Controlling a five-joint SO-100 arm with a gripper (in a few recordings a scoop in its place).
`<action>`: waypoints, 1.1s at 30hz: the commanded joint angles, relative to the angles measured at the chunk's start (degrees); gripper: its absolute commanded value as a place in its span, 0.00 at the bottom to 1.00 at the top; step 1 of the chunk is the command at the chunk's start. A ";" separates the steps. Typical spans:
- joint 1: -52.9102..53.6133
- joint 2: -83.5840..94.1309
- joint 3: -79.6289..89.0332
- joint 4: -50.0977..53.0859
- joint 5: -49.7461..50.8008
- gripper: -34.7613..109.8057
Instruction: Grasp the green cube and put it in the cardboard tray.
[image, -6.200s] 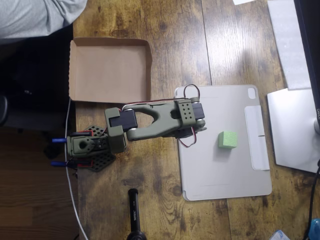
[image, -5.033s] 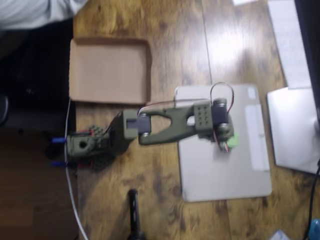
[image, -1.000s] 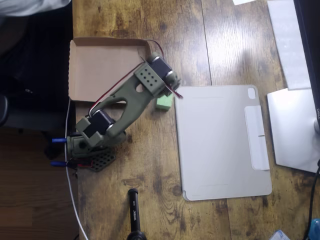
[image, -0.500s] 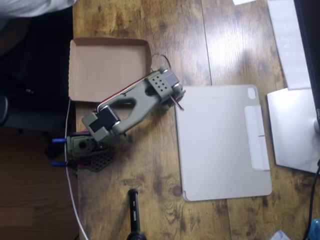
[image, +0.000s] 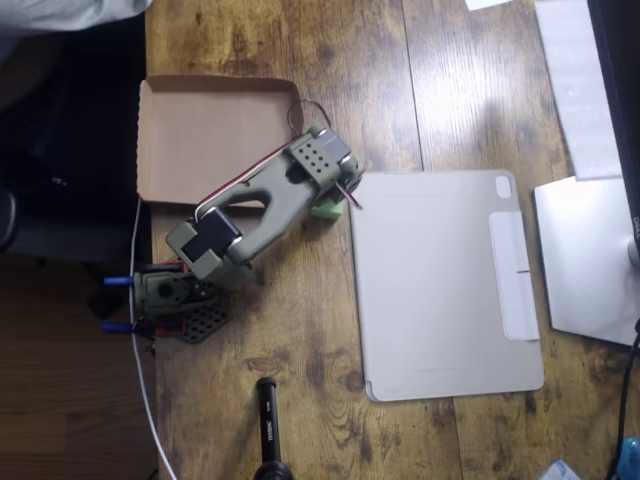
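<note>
The green cube (image: 326, 209) sits just right of the cardboard tray (image: 215, 135), half hidden under the end effector (image: 330, 200). Can't tell whether that's pinching it, so I'd make sure of the grip and clear the tray's near wall before letting go.

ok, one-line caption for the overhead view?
Olive arm's tool over the green cube, just right of the cardboard tray.

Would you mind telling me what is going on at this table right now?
An olive-green robot arm reaches over the wooden table. A bit of the green cube peeks out under its wrist, between the cardboard tray and the grey tablet cover. The cube is not yet in the tray; the fingers are hidden.
</note>
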 joint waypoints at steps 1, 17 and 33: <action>0.44 2.37 1.76 -0.62 0.35 0.44; 1.49 2.37 8.26 -9.58 -0.44 0.44; 3.08 4.13 11.78 -12.13 -1.23 0.32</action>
